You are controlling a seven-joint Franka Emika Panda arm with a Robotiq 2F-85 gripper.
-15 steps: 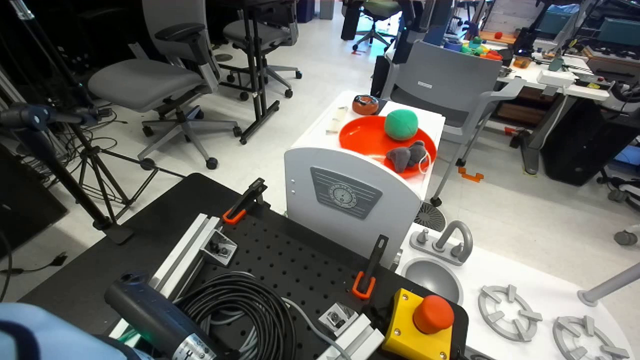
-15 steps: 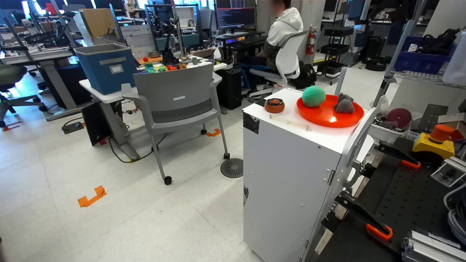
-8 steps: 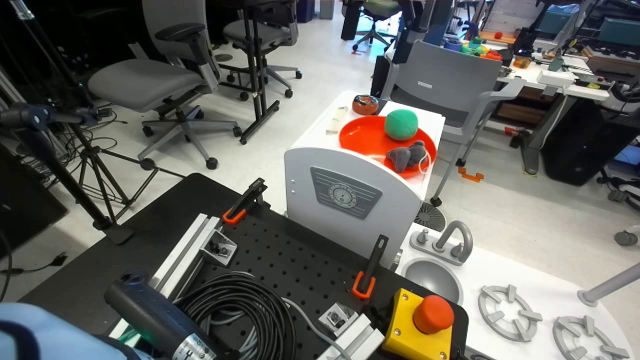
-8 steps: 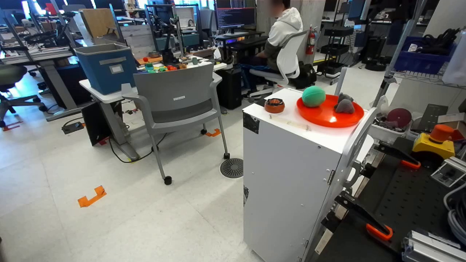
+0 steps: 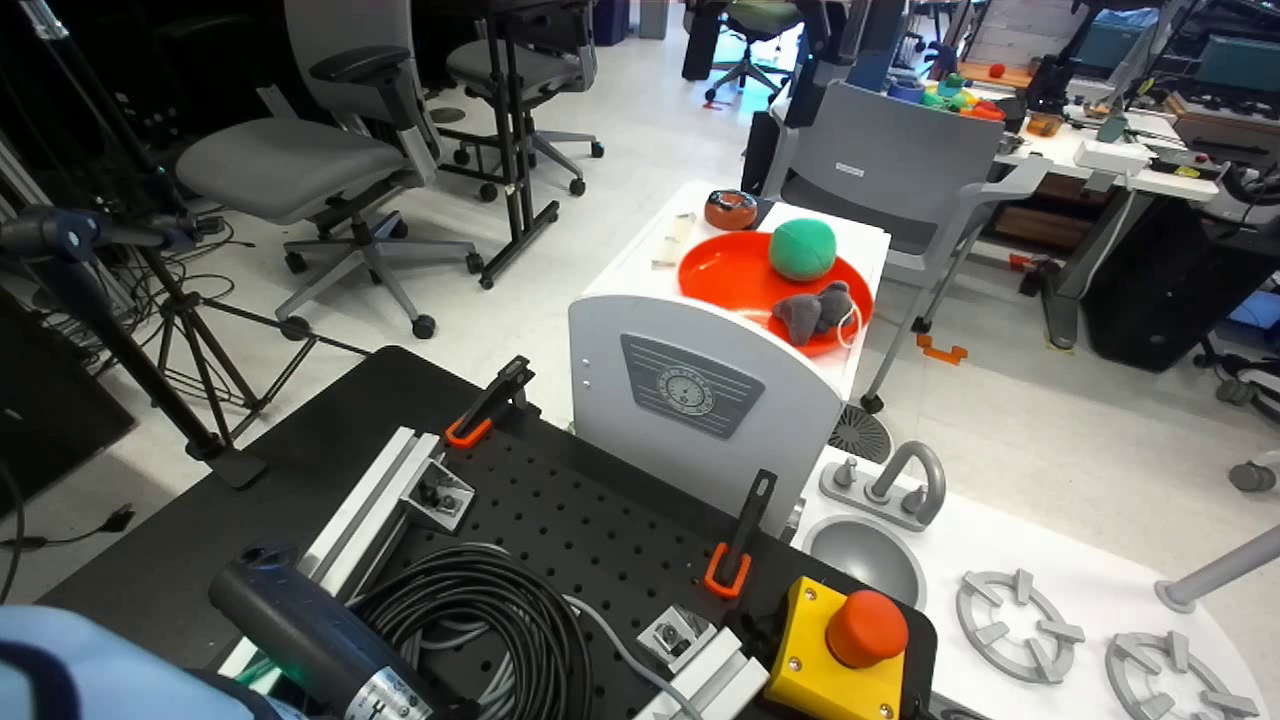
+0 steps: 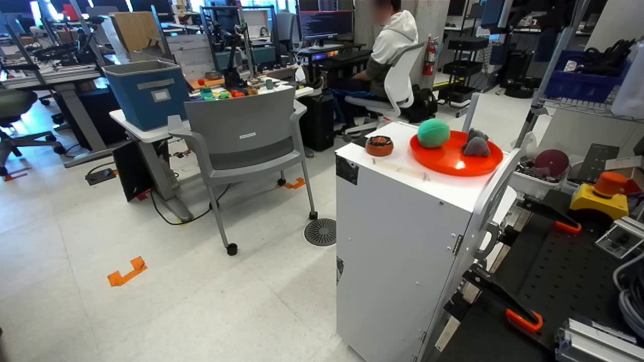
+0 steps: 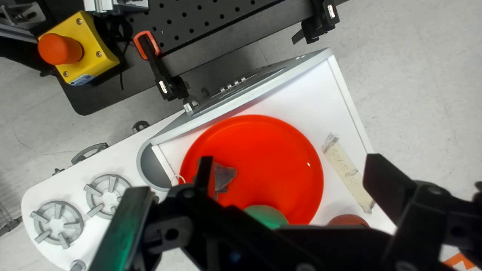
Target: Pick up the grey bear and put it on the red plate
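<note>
The grey bear (image 5: 815, 312) lies on the red plate (image 5: 730, 272), near its rim, in both exterior views (image 6: 476, 145). A white loop of string hangs from the bear over the plate's edge. In the wrist view my gripper (image 7: 292, 157) stands open above the plate, its fingers far apart with nothing between them. The left finger (image 7: 205, 175) covers part of the bear (image 7: 224, 175) in that picture; no contact shows. My gripper is near the top of both exterior views.
A green ball (image 5: 803, 249) shares the plate. Beside it on the white cabinet top sit a reddish-brown round thing (image 6: 379, 146) and a tape strip (image 7: 348, 173). A raised grey panel (image 5: 700, 400) borders the top. A faucet (image 5: 905, 480) and toy burners (image 5: 1020, 625) stand lower.
</note>
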